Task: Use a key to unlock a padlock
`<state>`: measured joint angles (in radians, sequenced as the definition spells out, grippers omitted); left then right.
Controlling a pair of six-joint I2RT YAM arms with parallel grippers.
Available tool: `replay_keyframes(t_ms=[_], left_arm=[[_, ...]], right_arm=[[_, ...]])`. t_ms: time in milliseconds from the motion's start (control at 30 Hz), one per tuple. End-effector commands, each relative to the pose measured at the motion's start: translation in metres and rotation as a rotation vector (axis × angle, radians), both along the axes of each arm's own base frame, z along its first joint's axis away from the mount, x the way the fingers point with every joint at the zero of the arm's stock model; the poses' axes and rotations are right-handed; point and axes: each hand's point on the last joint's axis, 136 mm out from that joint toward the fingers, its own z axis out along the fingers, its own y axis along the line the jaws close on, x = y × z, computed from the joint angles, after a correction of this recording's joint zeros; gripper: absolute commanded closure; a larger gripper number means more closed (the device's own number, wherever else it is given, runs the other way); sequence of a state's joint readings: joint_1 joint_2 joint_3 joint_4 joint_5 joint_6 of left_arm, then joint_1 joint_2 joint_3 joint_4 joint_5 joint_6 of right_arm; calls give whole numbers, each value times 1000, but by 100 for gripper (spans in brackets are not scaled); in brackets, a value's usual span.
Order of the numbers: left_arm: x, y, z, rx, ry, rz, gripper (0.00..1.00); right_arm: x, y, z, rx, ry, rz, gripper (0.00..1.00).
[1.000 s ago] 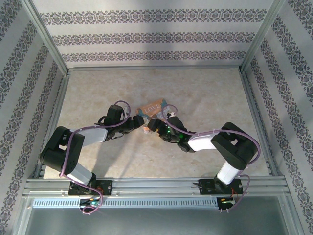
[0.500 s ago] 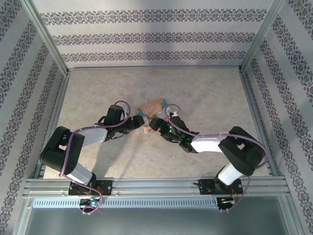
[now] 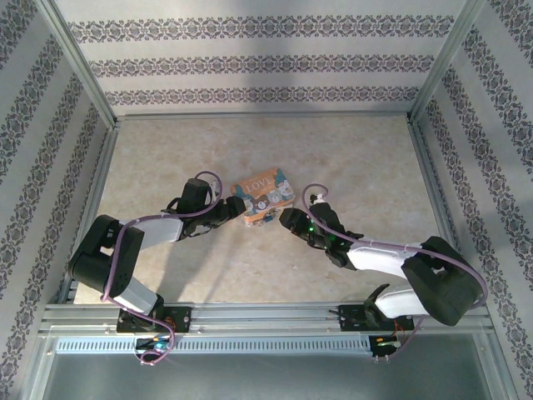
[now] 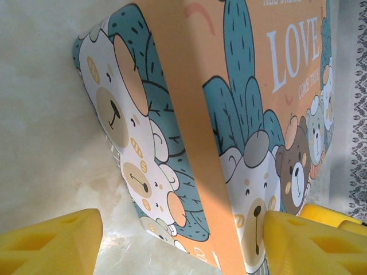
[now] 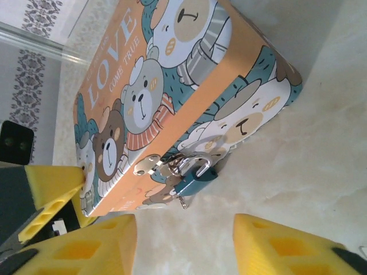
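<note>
The padlock (image 5: 193, 181), teal body with a silvery shackle, hangs from the hasp on the front of the orange LOVE box (image 5: 172, 69). Its shackle looks lifted out of the body on one side. The key (image 5: 182, 201) sticks out of the padlock's underside as a tiny dark stub. My right gripper (image 5: 183, 252) is open a short way in front of the padlock, touching nothing. My left gripper (image 4: 180, 232) is open around the box's (image 4: 229, 143) near corner: its right finger (image 4: 309, 240) rests against the lid and its left finger (image 4: 51, 243) stands clear.
The box (image 3: 263, 190) lies mid-table between my left gripper (image 3: 236, 207) and my right gripper (image 3: 285, 218). Patterned walls with metal posts (image 3: 79, 62) enclose the table, and a metal rail (image 3: 266, 317) runs along the near edge.
My right gripper has drawn back to the right, away from the box front, leaving the padlock and key in view. The left arm has not moved.
</note>
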<state>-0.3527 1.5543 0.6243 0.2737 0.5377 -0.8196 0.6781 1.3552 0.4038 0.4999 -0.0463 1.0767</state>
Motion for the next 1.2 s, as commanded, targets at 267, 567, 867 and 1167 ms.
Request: replay_keyframes(t_ms=[267,567,867,1167], left_arm=[[-11,6,-23,58,71,8,27],[-10,6,-24,60,74,6,27],[-7,5,-24,60,72,7,27],[-7,6,-28,68,78,7,27]], right_arm=[[18,22,4,176,-103,27,51],[23,28,-3,184,-148,35,28],[30,33,-12,191,-133,39,24],[34,47,-8,223,-176,102,27]])
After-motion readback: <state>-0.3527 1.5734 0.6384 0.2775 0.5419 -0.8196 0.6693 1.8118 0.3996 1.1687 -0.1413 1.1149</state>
